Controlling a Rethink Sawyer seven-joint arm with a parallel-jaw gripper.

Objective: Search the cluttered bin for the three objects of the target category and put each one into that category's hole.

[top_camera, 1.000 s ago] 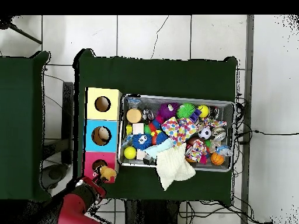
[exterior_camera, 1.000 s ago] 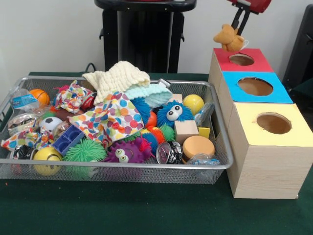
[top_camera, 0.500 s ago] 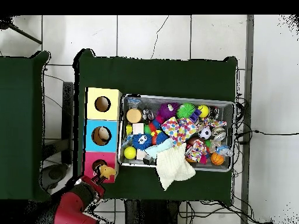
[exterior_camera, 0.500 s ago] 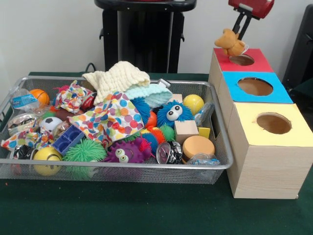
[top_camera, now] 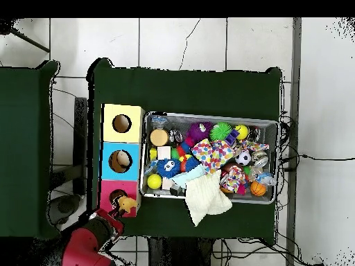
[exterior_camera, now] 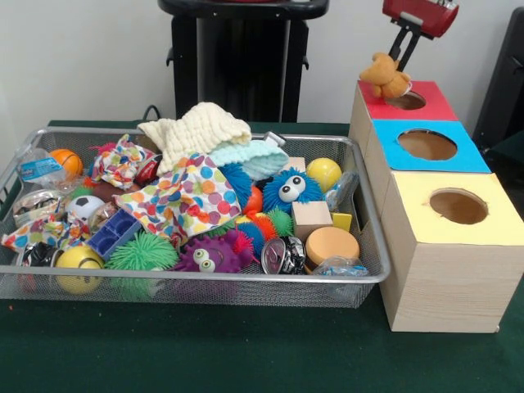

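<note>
Three wooden boxes stand in a row on the right of the green tabletop (exterior_camera: 246, 360) in the front view, each with a round hole in a coloured top: yellow-topped box (exterior_camera: 454, 209) nearest, blue-topped box (exterior_camera: 427, 146) in the middle, red-topped box (exterior_camera: 407, 101) farthest. The gripper (exterior_camera: 396, 64) comes down from the upper right and pinches a small tan plush toy (exterior_camera: 383, 75), which hangs at the left rim of the red hole, not yet over its centre. Judging by this, the toy is held there to be dropped into the red box. To the left, a wire mesh bin (exterior_camera: 196, 282) holds the clutter: a spotted cloth (exterior_camera: 184, 196), a cream knitted cloth (exterior_camera: 196, 131), a blue fuzzy toy with eyes (exterior_camera: 288, 188), a yellow ball (exterior_camera: 324, 172), a wooden cube (exterior_camera: 311, 218).

From overhead, the boxes run down the left side beside the wire mesh bin (top_camera: 211, 116). The gripper (top_camera: 118, 213) reaches up from the bottom; the tan plush toy (top_camera: 126, 205) sits at the right edge of the red-topped box (top_camera: 109, 188), beside its hole. Something pale lies inside the blue-topped box (top_camera: 107, 161).
</note>
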